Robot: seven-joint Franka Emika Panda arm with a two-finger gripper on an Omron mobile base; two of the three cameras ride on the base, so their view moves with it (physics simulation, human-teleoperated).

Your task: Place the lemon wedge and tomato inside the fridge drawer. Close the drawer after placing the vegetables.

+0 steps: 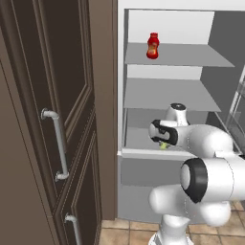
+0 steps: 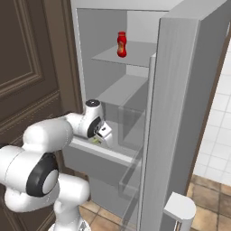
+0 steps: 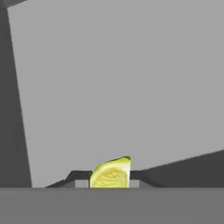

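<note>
The gripper [image 3: 110, 183] is clamped on the lemon wedge [image 3: 111, 174] over the open fridge drawer [image 1: 158, 152], so next it looks ready to lift it slightly

Fridge interior [image 1: 162, 28] — pale grey, open. Shelves [image 1: 167, 93], flat grey, stacked one above another. Sauce bottle [image 1: 152, 46] — red, upright on the top shelf, toward its left. Fridge door [image 2: 180, 113], grey, swung open at right. Cabinet [image 1: 48, 119], dark brown, left of fridge; silver bar handle [image 1: 56, 146]. Floor tiles [image 2: 207, 198], tan.
</note>
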